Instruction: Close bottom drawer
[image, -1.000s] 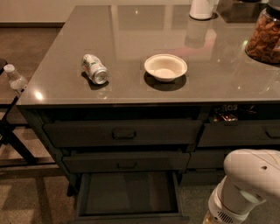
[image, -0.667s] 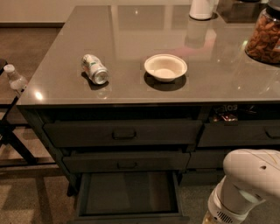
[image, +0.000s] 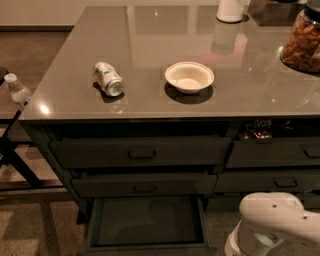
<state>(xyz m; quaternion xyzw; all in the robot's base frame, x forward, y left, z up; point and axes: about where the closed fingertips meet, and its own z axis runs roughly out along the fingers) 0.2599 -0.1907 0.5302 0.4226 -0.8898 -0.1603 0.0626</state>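
The bottom drawer (image: 146, 220) is the lowest of three wide dark drawers in the left stack. It stands pulled out toward me, and its flat dark inside shows empty. Its low front panel (image: 150, 248) lies at the bottom edge of the view; its handle is out of view. The two wide drawers above it (image: 142, 152) (image: 145, 185) are shut. My gripper is not in view. Only a white rounded part of my arm (image: 275, 225) shows at the bottom right, to the right of the open drawer.
On the grey countertop (image: 150, 30) lie a tipped can (image: 108, 79) and a white bowl (image: 189, 77). A jar of nuts (image: 303, 42) and a white container (image: 231, 10) stand at the back right. Another drawer stack (image: 275, 160) is to the right. A plastic bottle (image: 17, 90) sits on a stand at the left.
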